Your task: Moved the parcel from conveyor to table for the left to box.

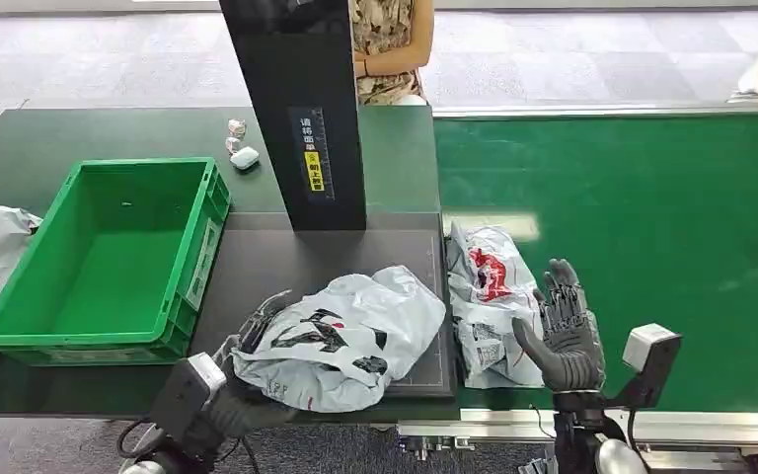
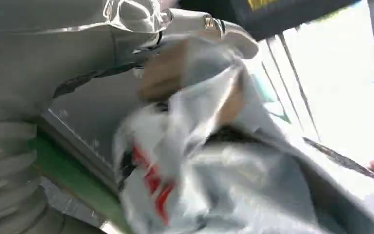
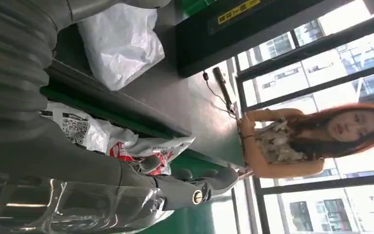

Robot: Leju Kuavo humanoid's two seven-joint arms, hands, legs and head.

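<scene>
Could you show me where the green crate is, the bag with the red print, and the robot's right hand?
green crate (image 1: pixel 204 209): head view, on its right wall.
bag with the red print (image 1: pixel 491 274): head view, on the red marking.
right hand (image 1: pixel 565 326): head view, on the palm, fingers spread.

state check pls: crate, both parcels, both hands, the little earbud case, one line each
green crate: empty, upright on the table
grey parcel with black print: crumpled, on the dark mat, left robot hand under its edge, not gripping it
parcel with red print: lying at the conveyor's edge, not held
right robot hand: open, fingers spread, beside the red-print parcel
white earbud case: closed, on the table
</scene>
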